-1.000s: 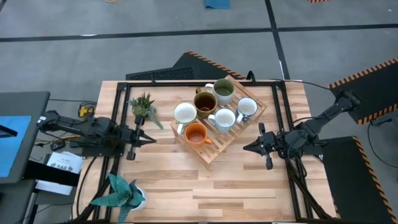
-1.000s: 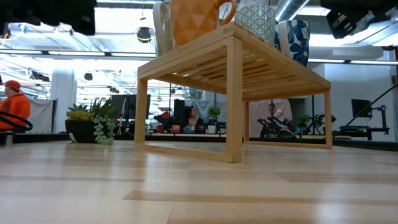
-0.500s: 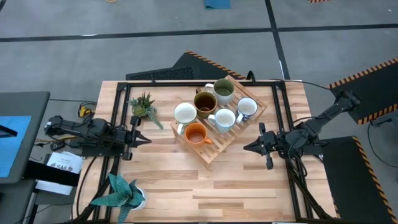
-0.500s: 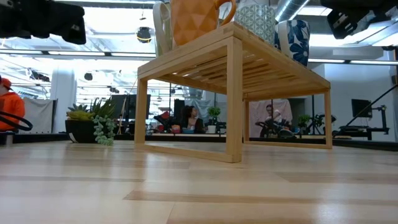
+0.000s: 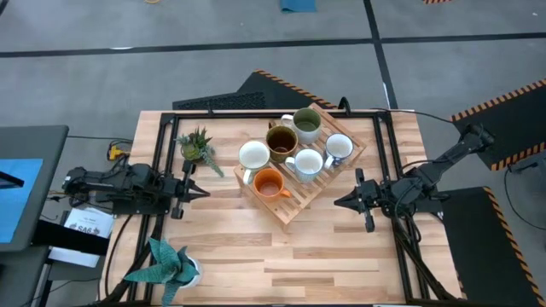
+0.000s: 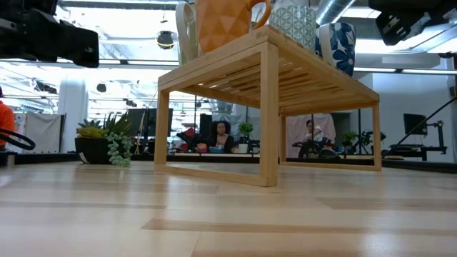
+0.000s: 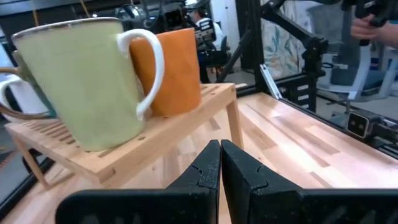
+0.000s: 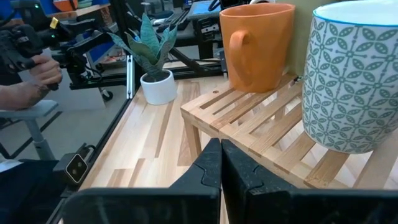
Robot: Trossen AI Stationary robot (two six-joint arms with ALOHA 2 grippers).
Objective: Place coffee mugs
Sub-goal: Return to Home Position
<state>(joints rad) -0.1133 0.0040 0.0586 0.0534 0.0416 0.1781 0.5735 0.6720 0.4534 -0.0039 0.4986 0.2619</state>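
Overhead and supporting views of a light wooden counter [image 5: 256, 247] carrying a slatted wooden rack [image 5: 294, 205], which is set diagonally near the counter's centre. All six coffee mugs stand upright on the rack, in two rows of three.

The row on the far-left side holds the cream-white mug [image 5: 253, 155], the dark brown mug [image 5: 281, 142] and the green mug [image 5: 306, 125], in that order from left to far right. The row on the near-right side holds the orange mug [image 5: 270, 182], the lattice-patterned mug [image 5: 308, 162] and the blue-leaf mug [image 5: 339, 147]. Neighbouring mugs stand just beside or touching one another; the pictures do not settle which.

The left gripper [image 5: 203, 193] lies over the left part of the counter and points right towards the rack, apart from it. Its fingers are pressed together with nothing between them, as the left wrist view confirms. The right gripper [image 5: 335, 203] lies over the right part of the counter and points left towards the rack. It too is closed and empty, as the right wrist view confirms.

A small succulent [image 5: 196, 145] stands on the far left of the counter, to the left of the rack. A snake plant in a white pot [image 5: 168, 264] stands at the near left corner.
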